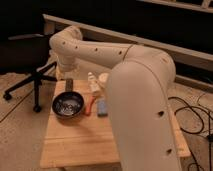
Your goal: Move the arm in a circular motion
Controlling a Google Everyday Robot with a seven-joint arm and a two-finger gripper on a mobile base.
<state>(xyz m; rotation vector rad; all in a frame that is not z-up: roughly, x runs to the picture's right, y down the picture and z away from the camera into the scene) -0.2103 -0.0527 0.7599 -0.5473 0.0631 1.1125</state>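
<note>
Arm fills most of your camera view: the cream-white robot arm of thick tubular segments (142,95) rises from 5 o'clock, runs up and left to a rounded joint at 11 o'clock, then bends down toward the table. You find its small pale gripper (65,75) at the end of that last segment, over the far left edge of the light wooden table (75,147); you cannot tell whether it is open or closed. Just below it, toward 6 o'clock, lies the dark handle of a frying pan, and below that the pan's dark round body (68,106). At the pan's 3 o'clock you see a thin red stick (90,108) beside a blue rectangular pad (102,107), with a small white bottle (92,84) at their 12 o'clock. A black office chair (30,60) stands at 9 o'clock, and dark cables (196,117) lie at 3 o'clock.
</note>
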